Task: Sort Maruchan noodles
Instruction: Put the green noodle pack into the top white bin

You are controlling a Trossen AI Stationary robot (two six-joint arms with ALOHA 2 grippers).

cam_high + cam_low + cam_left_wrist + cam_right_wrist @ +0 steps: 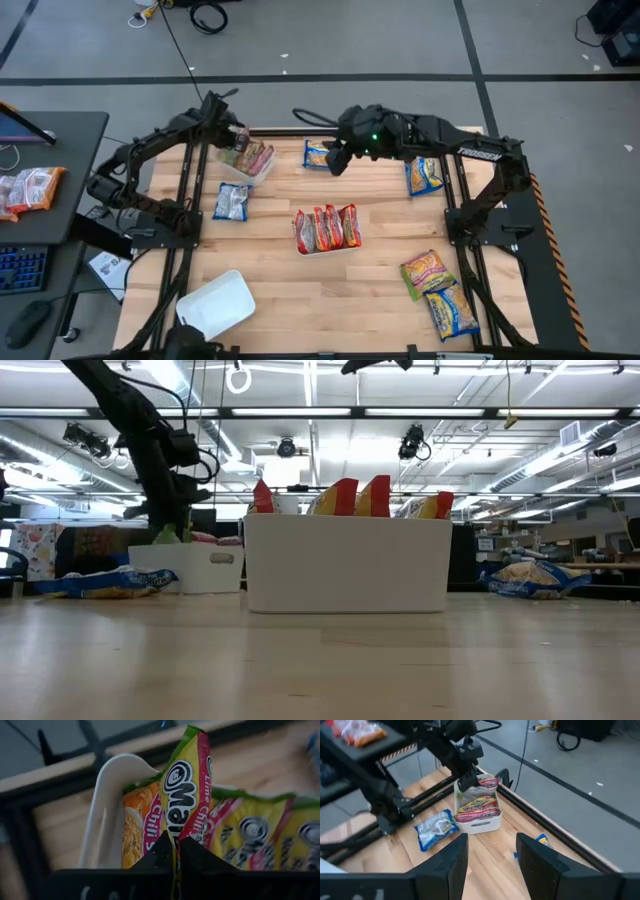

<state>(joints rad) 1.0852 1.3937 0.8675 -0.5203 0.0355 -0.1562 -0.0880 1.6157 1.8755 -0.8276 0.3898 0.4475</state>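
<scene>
Pinched tight in my left pincer (175, 851) is a lime chili noodle packet (187, 785), held upright over the white tray (243, 170) at ten o'clock so it slots beside its matching packets. My right pincer (490, 851) waits spread near twelve o'clock, holding nothing.

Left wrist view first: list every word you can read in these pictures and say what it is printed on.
"Lime Chili": on the yellow-green noodle packet pinched in the left gripper, over the white tray.
"Ma...": the brand logo on that packet, cut off by the fingers.
"Chili": part of a word on the orange packet beside it.
All other packets, in every view: print too small or blurred to read.
</scene>
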